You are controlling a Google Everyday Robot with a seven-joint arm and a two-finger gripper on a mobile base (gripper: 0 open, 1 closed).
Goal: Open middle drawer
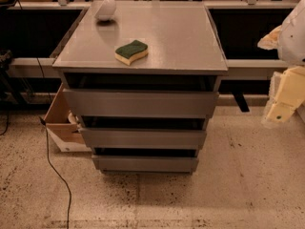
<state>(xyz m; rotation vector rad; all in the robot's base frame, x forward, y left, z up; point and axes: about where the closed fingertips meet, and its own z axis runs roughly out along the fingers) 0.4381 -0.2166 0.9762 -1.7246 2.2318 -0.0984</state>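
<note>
The gripper [285, 98] is hanging off to the right of the table [167, 32], its grip impossible to tell; the middle drawer [143, 138] is sitting second among the table's three fronts.

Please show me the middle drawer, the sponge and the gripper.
middle drawer [143, 138]: camera view, centre of its front.
sponge [131, 49]: camera view, its green top.
gripper [280, 110]: camera view, at the right edge, its lower end.
</note>
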